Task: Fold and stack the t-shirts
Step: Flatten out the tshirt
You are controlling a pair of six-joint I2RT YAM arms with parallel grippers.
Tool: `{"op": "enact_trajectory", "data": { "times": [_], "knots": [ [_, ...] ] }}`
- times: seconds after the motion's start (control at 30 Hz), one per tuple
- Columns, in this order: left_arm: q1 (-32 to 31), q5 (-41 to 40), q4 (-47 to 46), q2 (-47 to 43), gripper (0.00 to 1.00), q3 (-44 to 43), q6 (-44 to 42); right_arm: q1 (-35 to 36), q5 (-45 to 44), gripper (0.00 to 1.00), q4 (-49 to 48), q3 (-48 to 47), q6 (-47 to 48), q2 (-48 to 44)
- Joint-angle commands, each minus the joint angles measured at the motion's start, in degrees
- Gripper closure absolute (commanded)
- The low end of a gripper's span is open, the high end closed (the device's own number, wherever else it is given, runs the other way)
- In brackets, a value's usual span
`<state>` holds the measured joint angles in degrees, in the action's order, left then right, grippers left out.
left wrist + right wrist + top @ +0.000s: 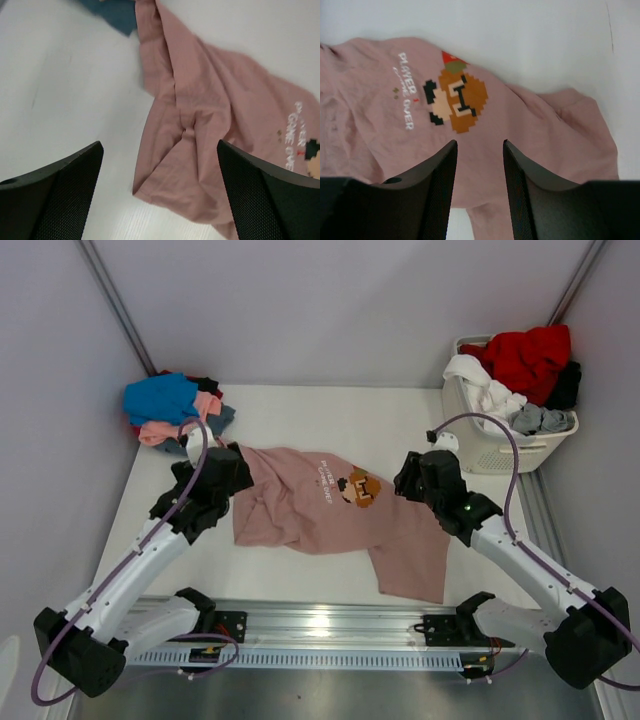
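Observation:
A dusty-pink t-shirt (320, 510) lies crumpled on the white table, its pixel cartoon and chest text (455, 97) facing up. My left gripper (222, 480) hovers over the shirt's left end. In the left wrist view this gripper (160, 145) stands wide open above a folded corner of the pink cloth (210, 115), holding nothing. My right gripper (415, 480) hangs over the shirt's right side. Seen from the right wrist, it (480, 142) is open about halfway, with pink cloth (545, 130) below and nothing between the fingers.
A pile of t-shirts (175, 410), blue, salmon, slate and red, sits at the back left corner; its blue edge (115, 12) shows near the pink shirt. A white slatted basket (500, 445) at the back right holds red, white and grey clothes. A metal rail (320, 630) runs along the near edge.

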<state>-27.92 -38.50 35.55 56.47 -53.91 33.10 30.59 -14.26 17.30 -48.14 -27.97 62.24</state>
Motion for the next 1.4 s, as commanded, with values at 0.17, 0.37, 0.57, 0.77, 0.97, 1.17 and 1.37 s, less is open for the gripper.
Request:
{"op": "enact_trajectory", "data": {
  "times": [0.17,0.37,0.57,0.77,0.97,1.17,1.37],
  "knots": [
    [-0.90,8.79,7.95,-2.68,0.04,10.92,13.21,0.35,-7.26,0.55,1.77,8.85,-7.62,-7.47],
    [-1.61,12.48,5.68,2.94,0.08,12.69,15.50,0.44,-10.87,0.54,2.83,11.31,-10.53,-10.29],
    [-1.61,15.82,1.37,11.64,0.12,13.21,17.95,0.44,-10.17,0.54,3.26,9.91,-9.92,-10.21],
    [-1.70,19.43,-0.74,17.44,0.21,14.71,19.19,0.44,-11.14,0.54,5.02,9.47,-9.21,-13.19],
    [-1.70,20.66,-2.15,20.17,0.39,15.06,19.02,0.35,-11.40,0.54,5.46,9.29,-8.51,-14.95],
    [-1.70,20.75,-2.33,20.88,0.54,15.06,18.84,0.35,-11.31,0.54,5.38,9.56,-8.07,-14.78],
    [-1.78,20.57,-2.15,20.35,0.74,15.15,18.67,0.44,-11.31,0.54,5.11,9.73,-7.81,-14.51]
  ]
}}
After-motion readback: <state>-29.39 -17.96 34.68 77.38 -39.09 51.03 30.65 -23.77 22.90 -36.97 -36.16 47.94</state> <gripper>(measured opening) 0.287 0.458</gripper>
